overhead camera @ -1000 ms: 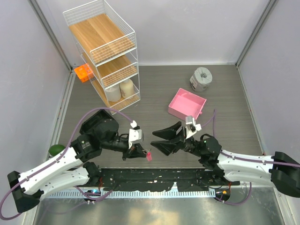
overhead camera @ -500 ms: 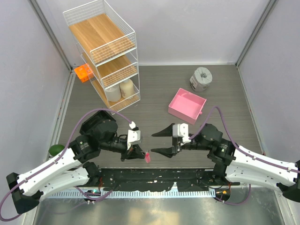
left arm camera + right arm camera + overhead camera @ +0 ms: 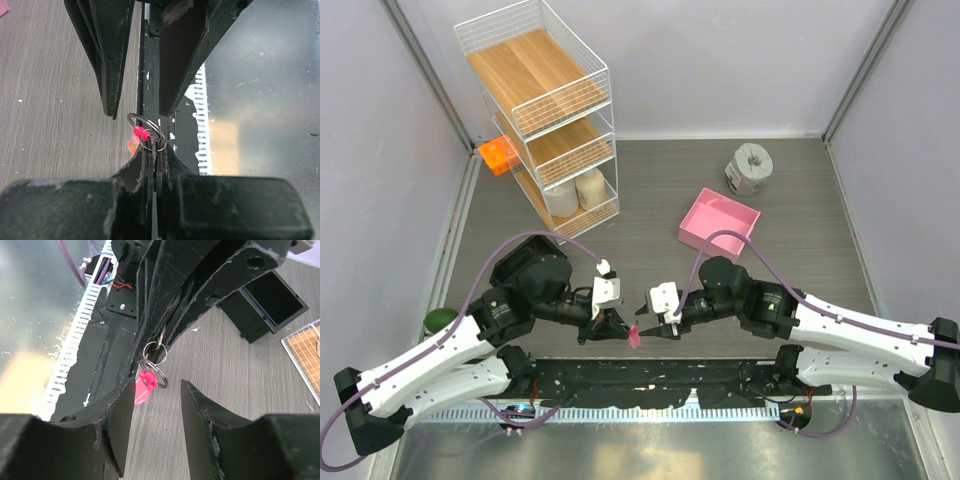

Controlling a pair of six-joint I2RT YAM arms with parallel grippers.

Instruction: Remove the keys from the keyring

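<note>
My left gripper (image 3: 620, 325) is shut near the table's front edge. A silvery bit of the keys (image 3: 161, 338) shows between its pads; the rest is hidden. Two thin wire rings (image 3: 146, 131) stick out of its tip (image 3: 154, 150). The keyring, a pink-red tag (image 3: 636, 338), hangs from them over the table. In the right wrist view the tag (image 3: 144, 385) dangles just inside my right gripper (image 3: 157, 385). That gripper is open, one finger on each side of the rings, touching neither. From above, the right gripper (image 3: 642, 322) meets the left tip to tip.
A square pink tray (image 3: 720, 222) stands behind the right arm, a grey tape roll (image 3: 750, 168) beyond it. A white wire shelf rack (image 3: 545, 110) fills the back left, an orange block (image 3: 498, 155) beside it. A white perforated strip (image 3: 650, 380) runs along the front edge.
The right gripper has swung left to the left gripper's tip and narrowed its jaws, which now straddle the rings and tag. The left arm has stayed put.
</note>
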